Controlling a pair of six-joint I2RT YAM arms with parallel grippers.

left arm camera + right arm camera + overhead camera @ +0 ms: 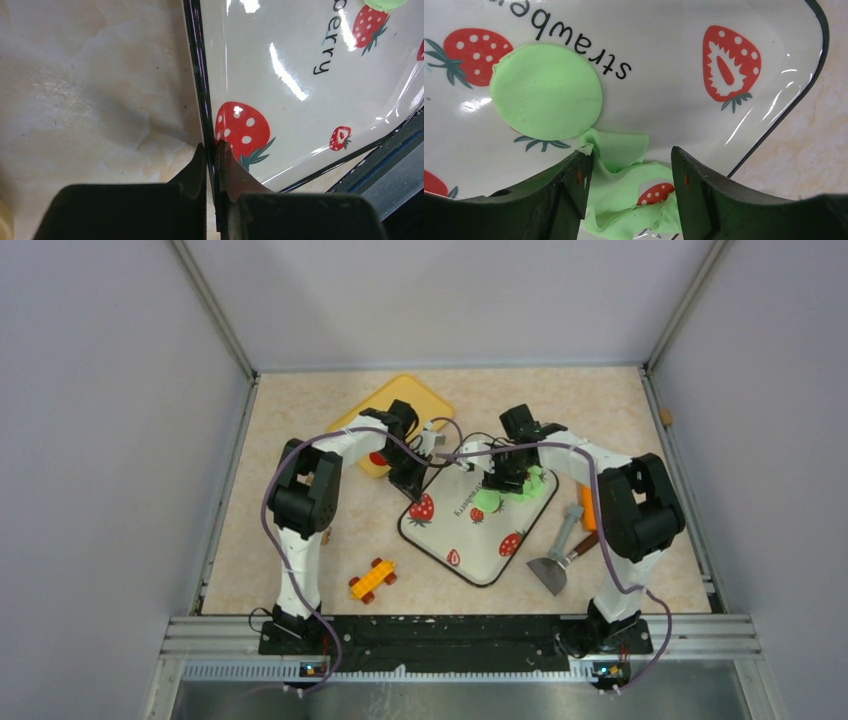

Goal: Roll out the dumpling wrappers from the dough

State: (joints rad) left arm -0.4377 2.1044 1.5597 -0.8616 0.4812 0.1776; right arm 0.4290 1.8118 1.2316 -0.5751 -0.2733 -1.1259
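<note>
A round flat green dumpling wrapper (546,92) lies on the white strawberry plate (664,45), and its edge also shows in the left wrist view (385,4). Beside it lies a ragged scrap of green dough (624,200) with a hole in it. My right gripper (629,160) stands open astride that scrap, its left fingertip (581,167) touching the dough's curled edge. In the top view the wrapper (487,502) and dough (535,483) lie under the right gripper (510,478). My left gripper (212,150) is shut on the plate's black rim (200,90) at its left corner.
A yellow board (405,405) lies behind the left arm, with a small red disc (377,458) at its edge. An orange-and-yellow toy car (372,580) sits near the front. A metal scraper (555,565) and an orange piece (588,508) lie right of the plate.
</note>
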